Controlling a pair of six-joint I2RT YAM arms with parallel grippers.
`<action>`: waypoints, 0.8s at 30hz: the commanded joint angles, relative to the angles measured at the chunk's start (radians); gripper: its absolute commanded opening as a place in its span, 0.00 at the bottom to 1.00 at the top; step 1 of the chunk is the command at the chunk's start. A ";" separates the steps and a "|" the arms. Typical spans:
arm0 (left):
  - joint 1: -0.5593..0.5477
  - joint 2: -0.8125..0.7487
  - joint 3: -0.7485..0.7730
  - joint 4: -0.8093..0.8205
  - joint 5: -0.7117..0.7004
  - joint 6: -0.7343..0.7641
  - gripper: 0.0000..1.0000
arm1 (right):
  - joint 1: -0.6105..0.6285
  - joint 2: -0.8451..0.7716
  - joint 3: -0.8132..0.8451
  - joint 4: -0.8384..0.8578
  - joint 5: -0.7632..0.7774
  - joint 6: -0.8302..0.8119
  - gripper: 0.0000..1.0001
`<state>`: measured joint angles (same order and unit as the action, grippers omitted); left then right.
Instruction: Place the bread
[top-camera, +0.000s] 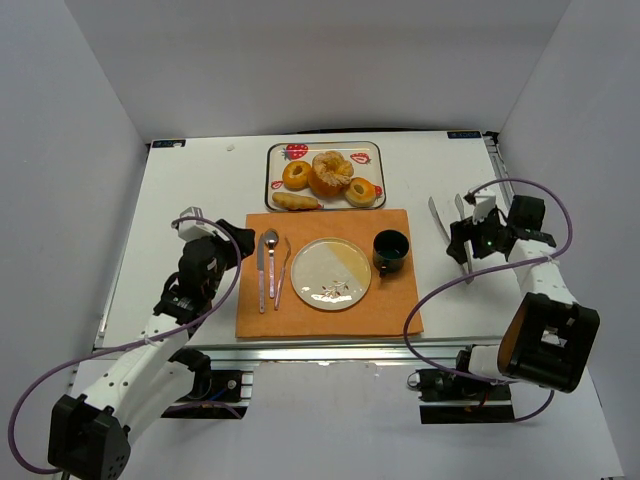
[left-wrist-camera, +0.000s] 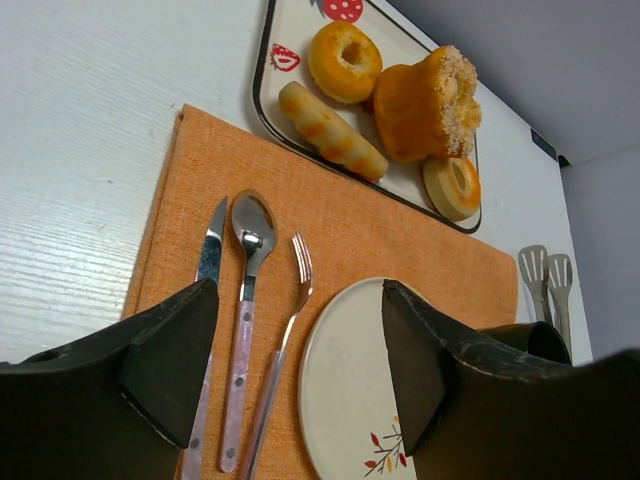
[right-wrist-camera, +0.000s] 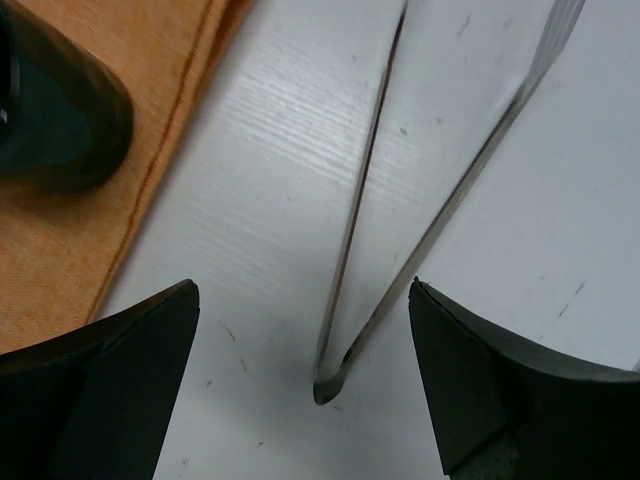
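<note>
Right gripper (right-wrist-camera: 305, 390) spread wide, empty, straddling the hinge end of the tongs (right-wrist-camera: 515, 105) on bare table at 3 o'clock. Left gripper (left-wrist-camera: 295, 370) also parted, nothing held.

Risk: closing this near the hinge may catch one arm only, or skid the tongs toward the cup (top-camera: 391, 250).

Bread sits on the tray (top-camera: 271, 180), 12 o'clock of the plate (top-camera: 330, 273). Long roll (top-camera: 293, 201) lies along the tray's near edge, axis roughly 9-to-3.

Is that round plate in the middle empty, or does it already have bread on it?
Empty. The plate shows only its painted leaf pattern; all four pieces of bread sit on the tray behind it.
</note>
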<state>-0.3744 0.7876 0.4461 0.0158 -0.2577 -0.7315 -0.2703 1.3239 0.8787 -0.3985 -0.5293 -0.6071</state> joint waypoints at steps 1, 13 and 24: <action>0.003 -0.004 0.006 0.052 0.031 0.001 0.76 | 0.003 -0.035 -0.036 0.057 0.142 0.021 0.89; 0.003 -0.034 -0.033 0.046 0.034 0.001 0.77 | 0.077 0.219 0.006 0.184 0.338 0.162 0.89; 0.003 -0.088 -0.038 0.001 -0.006 -0.003 0.77 | 0.050 0.437 0.080 0.092 0.303 0.136 0.31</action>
<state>-0.3744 0.7067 0.4114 0.0288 -0.2516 -0.7372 -0.1974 1.6962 0.9321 -0.2268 -0.2058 -0.4541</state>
